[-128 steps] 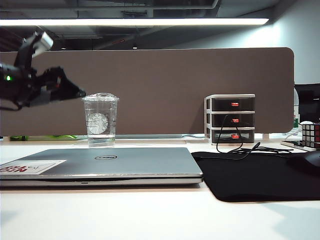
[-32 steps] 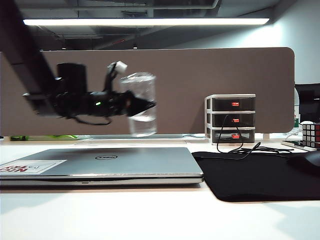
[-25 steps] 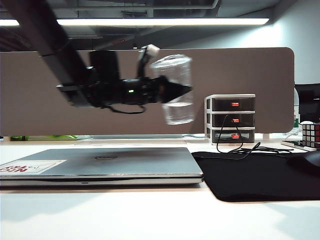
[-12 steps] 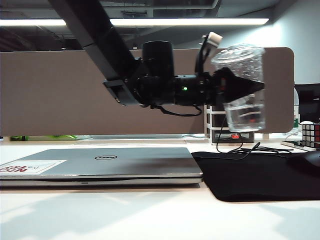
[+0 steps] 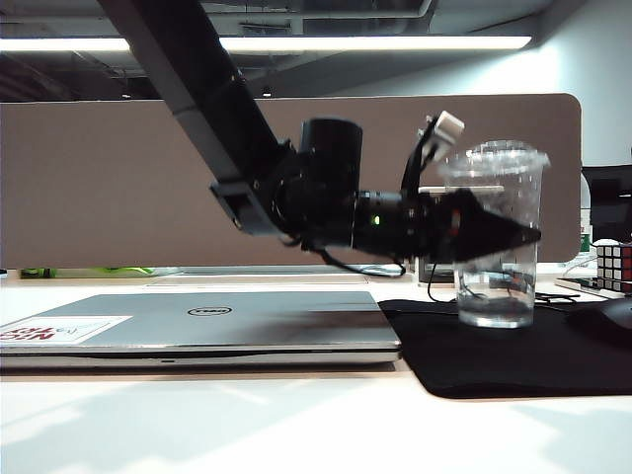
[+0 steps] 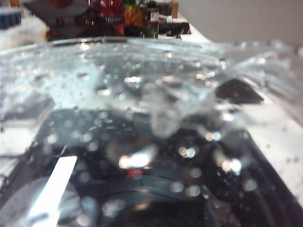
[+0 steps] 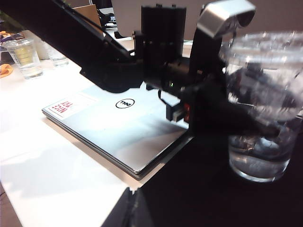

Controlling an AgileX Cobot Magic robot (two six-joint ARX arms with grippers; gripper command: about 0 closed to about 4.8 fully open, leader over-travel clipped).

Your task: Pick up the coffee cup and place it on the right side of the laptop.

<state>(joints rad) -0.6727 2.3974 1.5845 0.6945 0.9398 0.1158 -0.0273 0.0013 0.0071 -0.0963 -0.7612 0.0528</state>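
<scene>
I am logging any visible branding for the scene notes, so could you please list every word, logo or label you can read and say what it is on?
"DELL", a round logo on the laptop lid.
Red letters on the white sticker at the laptop's corner: too blurred and cut off to read.
Coffee cup, held by the left gripper over the black mat: no print readable.
Right gripper: not visible.

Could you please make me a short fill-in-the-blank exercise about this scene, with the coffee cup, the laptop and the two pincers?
1. The left pincer is shut on the coffee ____.
2. The coffee cup is over the black ____, to the right of the laptop.
3. The lid of the laptop is ____.
4. The cup's contents are clear, and it has a domed ____ on top.

Missing words: cup; mat; closed; lid
</scene>
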